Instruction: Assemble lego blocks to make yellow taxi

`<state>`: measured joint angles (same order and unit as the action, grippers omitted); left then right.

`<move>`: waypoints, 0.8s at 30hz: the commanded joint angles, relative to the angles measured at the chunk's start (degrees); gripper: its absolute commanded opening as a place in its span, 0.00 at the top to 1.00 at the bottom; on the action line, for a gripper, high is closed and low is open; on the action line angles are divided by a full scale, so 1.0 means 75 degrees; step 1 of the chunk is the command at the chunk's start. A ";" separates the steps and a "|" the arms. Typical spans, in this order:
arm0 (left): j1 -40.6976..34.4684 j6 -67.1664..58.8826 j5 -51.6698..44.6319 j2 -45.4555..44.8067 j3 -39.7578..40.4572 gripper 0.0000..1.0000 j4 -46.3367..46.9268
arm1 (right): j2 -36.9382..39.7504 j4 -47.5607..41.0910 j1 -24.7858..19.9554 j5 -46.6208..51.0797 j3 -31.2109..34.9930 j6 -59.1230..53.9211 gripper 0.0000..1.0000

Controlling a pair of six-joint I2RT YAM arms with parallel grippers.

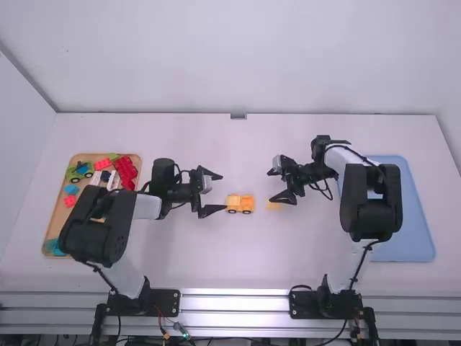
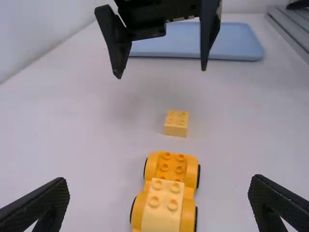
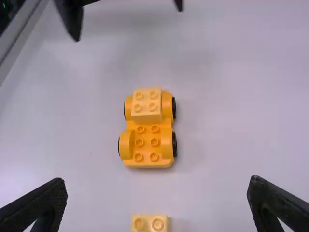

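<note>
Matt yellow plastic car base point(image 3: 147, 159), smooth tabletop point(image 3: 231, 111)

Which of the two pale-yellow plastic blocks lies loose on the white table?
The pale-yellow block nearer the right tool, apart from the orange-yellow wheeled base. The other block sits on the base's end nearer the left tool.

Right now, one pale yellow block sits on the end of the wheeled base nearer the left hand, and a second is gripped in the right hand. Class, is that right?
Not quite: the second pale yellow block is not gripped. The left wrist view shows it loose on the table, with the right hand open. The rest stands.
</note>
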<state>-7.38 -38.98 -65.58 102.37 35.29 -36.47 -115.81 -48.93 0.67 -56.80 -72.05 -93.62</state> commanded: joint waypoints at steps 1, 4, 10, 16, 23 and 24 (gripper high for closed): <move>-0.0134 -0.0280 -0.0519 0.0402 0.0315 0.01 0.0000 | 0.0009 0.0536 -0.0216 -0.0195 0.0597 -0.0446 0.01; -0.0210 -0.0746 -0.0510 0.0577 0.0358 0.01 0.0090 | 0.0009 0.1781 -0.0312 -0.0184 0.1259 0.0679 0.01; -0.0568 -0.0921 0.0606 0.0574 0.0280 0.01 0.0428 | 0.0009 0.3981 -0.0233 -0.0163 0.2530 0.1049 0.01; -0.0921 -0.0691 0.0839 0.0574 0.0303 0.01 0.0294 | 0.0009 0.6225 -0.0192 0.0417 0.3448 0.2582 0.09; -0.1067 -0.0367 0.0839 0.0574 0.0385 0.01 0.0221 | 0.0006 0.7070 -0.0195 0.0326 0.3963 0.2515 0.25; -0.1067 -0.0315 0.0842 0.0574 0.0399 0.01 0.0213 | -0.0003 0.7058 -0.0195 0.0323 0.3966 0.2515 0.26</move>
<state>-15.00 -43.03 -58.81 106.39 37.54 -34.72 -115.81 3.99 -0.75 -55.40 -43.09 -75.31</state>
